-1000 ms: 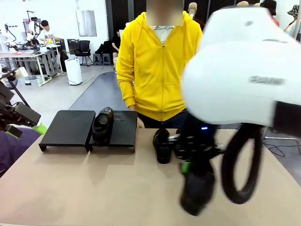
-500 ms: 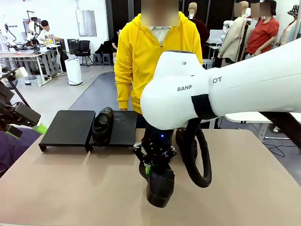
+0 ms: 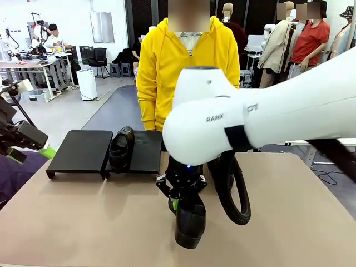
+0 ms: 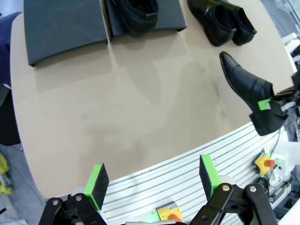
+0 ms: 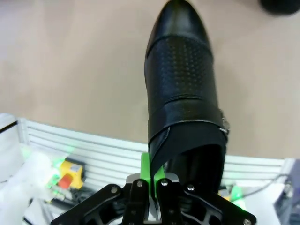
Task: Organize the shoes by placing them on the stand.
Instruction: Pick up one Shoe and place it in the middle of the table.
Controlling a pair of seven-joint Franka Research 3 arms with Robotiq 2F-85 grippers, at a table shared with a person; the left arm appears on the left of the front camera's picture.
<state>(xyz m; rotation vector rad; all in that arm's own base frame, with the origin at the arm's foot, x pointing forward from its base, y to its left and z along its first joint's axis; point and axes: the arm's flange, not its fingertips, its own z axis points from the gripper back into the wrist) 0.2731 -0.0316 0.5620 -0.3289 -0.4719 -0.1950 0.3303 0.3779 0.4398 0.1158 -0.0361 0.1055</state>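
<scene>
Swung right arm [image 3: 267, 119] from the right side to mid-table within the last second; still moving now. Table [image 3: 83, 222] mostly bare. Stand [image 3: 83, 150]: first shoe [image 3: 121, 147] unchanged on right section by the seam, left section free. Second shoe [image 3: 190, 225] held toe pointing away over the near table side, well short of stand. Last two shoes [image 4: 220, 21] waiting. Right gripper [image 5: 151, 171] clamped on its heel rim; left gripper [image 4: 152, 177] parked, jaws apart. Likely mid-transfer.

Big open workshop rm, bright even light. Far left: white wall [image 3: 72, 22] w/ grey rectangular panel [image 3: 102, 26]. Below, pale grey smooth floor [image 3: 67, 108] w/ darker grey strip [image 3: 119, 108]. Long grey work tables [image 3: 28, 64] w/ gear, black office chair [image 3: 100, 55], white boxy floor unit [image 3: 87, 83]. Foreground: tan matte tabletop [image 3: 83, 222].
</scene>
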